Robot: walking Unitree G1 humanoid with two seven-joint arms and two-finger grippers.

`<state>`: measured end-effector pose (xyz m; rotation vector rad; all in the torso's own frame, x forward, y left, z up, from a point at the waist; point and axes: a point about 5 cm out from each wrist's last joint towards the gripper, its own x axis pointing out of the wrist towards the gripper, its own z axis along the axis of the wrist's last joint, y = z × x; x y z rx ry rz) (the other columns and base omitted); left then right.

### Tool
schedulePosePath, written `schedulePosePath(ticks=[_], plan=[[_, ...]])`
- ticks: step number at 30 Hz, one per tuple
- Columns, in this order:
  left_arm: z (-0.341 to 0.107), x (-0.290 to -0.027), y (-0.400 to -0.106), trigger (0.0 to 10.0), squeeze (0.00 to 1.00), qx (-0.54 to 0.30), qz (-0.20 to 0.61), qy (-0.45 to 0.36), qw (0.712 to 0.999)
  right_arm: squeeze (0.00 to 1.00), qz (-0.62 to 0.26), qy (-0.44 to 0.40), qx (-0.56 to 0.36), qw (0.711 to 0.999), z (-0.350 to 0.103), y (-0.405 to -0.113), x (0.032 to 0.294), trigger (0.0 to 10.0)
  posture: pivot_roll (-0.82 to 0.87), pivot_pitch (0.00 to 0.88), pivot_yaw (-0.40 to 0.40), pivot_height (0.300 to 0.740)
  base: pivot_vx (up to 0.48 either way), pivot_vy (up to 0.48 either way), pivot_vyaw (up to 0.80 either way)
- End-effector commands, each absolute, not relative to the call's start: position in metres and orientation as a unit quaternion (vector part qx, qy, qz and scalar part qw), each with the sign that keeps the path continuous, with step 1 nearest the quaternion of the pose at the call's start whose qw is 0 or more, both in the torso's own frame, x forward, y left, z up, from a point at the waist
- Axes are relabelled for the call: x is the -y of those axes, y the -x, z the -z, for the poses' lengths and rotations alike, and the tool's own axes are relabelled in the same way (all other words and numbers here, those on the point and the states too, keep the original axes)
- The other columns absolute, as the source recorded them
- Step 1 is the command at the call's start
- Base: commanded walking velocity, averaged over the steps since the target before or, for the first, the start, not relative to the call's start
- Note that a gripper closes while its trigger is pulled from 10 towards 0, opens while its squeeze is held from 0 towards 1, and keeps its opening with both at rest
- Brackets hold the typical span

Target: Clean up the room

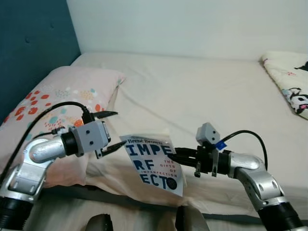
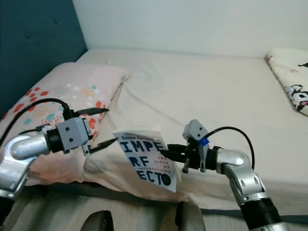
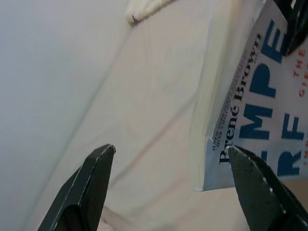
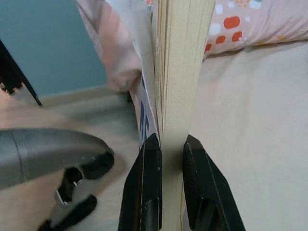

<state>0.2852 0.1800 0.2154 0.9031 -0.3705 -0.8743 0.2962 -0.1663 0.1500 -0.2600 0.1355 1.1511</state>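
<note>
- Teal padded headboard stands at the far left, at the head end of the bed, which we use as our landmark.
- Against that headboard, on the bed's left side, we see a pink pillow printed with red, orange and blue spots.
- Our left gripper hovers over the bed's near edge, just in front of the pillow; its two black fingers are spread wide apart, one above the other, and they hold nothing.
- The lower fingertip points at the near corner of the book and lies just beside it; we cannot tell whether it touches.
- This book, a white-and-blue paperback with large blue lettering on its cover, is lifted off the mattress at the bed's near edge, between the two grippers, tilted so its cover faces us.
- Our right gripper pinches the book from the right: in the right wrist view the fingers press on either side of the page block near its edge.
- Beige sheet covers the mattress beyond the book, lightly creased.
- At the bed's far right corner lies a cream blanket with cartoon prints.
</note>
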Motion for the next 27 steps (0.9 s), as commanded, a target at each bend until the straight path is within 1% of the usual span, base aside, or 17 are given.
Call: schedulePosePath(ticks=[1,2,3,4,5,6,7,8,9,10,14,17,18,19,22,24,27], plan=[[-0.213,-0.176,-0.278,10.0,0.00,0.164,0.439,-0.450,0.760,0.00,-0.539,0.155,-0.053,0.826,-0.154,-0.300,0.165,10.0,0.03,0.068,-0.059,0.579,0.000,0.000,0.00],[-0.213,-0.176,-0.278,10.0,0.00,0.164,0.439,-0.450,0.760,0.00,-0.539,0.155,-0.053,0.826,-0.154,-0.300,0.165,10.0,0.03,0.068,-0.059,0.579,0.000,0.000,0.00],[-0.213,-0.173,-0.276,10.0,0.00,0.162,0.452,-0.455,0.750,0.00,-0.536,0.166,-0.053,0.826,-0.154,-0.301,0.165,10.0,0.03,0.068,-0.059,0.579,0.000,0.000,0.00],[-0.213,-0.173,-0.276,10.0,0.00,0.162,0.452,-0.455,0.750,0.00,-0.536,0.166,-0.053,0.826,-0.154,-0.301,0.165,10.0,0.03,0.068,-0.059,0.579,0.000,0.000,0.00],[-0.206,-0.168,-0.270,10.0,0.00,0.144,0.488,-0.457,0.730,0.00,-0.532,0.182,-0.050,0.825,-0.154,-0.302,0.164,10.0,0.03,0.070,-0.059,0.579,0.000,0.000,0.00],[-0.206,-0.168,-0.270,10.0,0.00,0.144,0.488,-0.457,0.730,0.00,-0.532,0.182,-0.050,0.825,-0.154,-0.302,0.164,10.0,0.03,0.070,-0.059,0.579,0.000,0.000,0.00],[-0.197,-0.164,-0.262,10.0,0.00,0.123,0.523,-0.467,0.702,0.00,-0.530,0.206,-0.047,0.822,-0.154,-0.304,0.164,10.0,0.03,0.070,-0.059,0.579,0.000,0.000,0.00],[-0.189,-0.160,-0.258,10.0,0.00,0.111,0.546,-0.469,0.685,0.00,-0.527,0.229,-0.044,0.817,-0.154,-0.305,0.163,10.0,0.03,0.073,-0.057,0.579,0.000,0.000,0.00],[-0.184,-0.157,-0.255,10.0,0.00,0.109,0.558,-0.476,0.671,0.00,-0.528,0.244,-0.041,0.813,-0.154,-0.306,0.162,10.0,0.03,0.074,-0.057,0.579,0.000,0.000,0.00],[-0.182,-0.155,-0.256,10.0,0.00,0.115,0.557,-0.485,0.665,0.00,-0.529,0.253,-0.037,0.809,-0.155,-0.306,0.160,10.0,0.03,0.073,-0.057,0.579,0.000,0.000,0.00],[-0.183,-0.150,-0.261,10.0,0.00,0.129,0.541,-0.494,0.669,0.00,-0.538,0.265,-0.029,0.800,-0.155,-0.305,0.155,10.0,0.03,0.071,-0.055,0.579,0.000,0.000,0.00],[-0.191,-0.147,-0.275,10.0,0.00,0.154,0.499,-0.508,0.685,0.00,-0.559,0.283,-0.029,0.779,-0.152,-0.300,0.148,10.0,0.03,0.065,-0.055,0.579,0.000,0.000,0.00],[-0.191,-0.147,-0.275,10.0,0.00,0.154,0.499,-0.508,0.685,0.00,-0.559,0.283,-0.029,0.779,-0.152,-0.300,0.148,10.0,0.03,0.065,-0.055,0.579,0.000,0.000,0.00],[-0.194,-0.147,-0.278,10.0,0.00,0.159,0.490,-0.510,0.689,0.00,-0.567,0.286,-0.034,0.771,-0.150,-0.298,0.146,10.0,0.03,0.063,-0.056,0.579,0.000,0.000,0.00],[-0.194,-0.149,-0.278,10.0,0.00,0.156,0.490,-0.508,0.691,0.00,-0.570,0.287,-0.036,0.769,-0.149,-0.298,0.146,10.0,0.03,0.063,-0.055,0.579,0.000,0.000,0.00],[-0.193,-0.156,-0.277,10.0,0.00,0.140,0.497,-0.510,0.688,0.00,-0.572,0.289,-0.038,0.767,-0.146,-0.297,0.146,10.0,0.03,0.061,-0.053,0.579,0.000,0.000,0.00],[-0.193,-0.158,-0.276,10.0,0.00,0.135,0.500,-0.512,0.685,0.00,-0.572,0.292,-0.036,0.766,-0.145,-0.297,0.146,10.0,0.03,0.062,-0.052,0.579,0.000,0.000,0.00]])
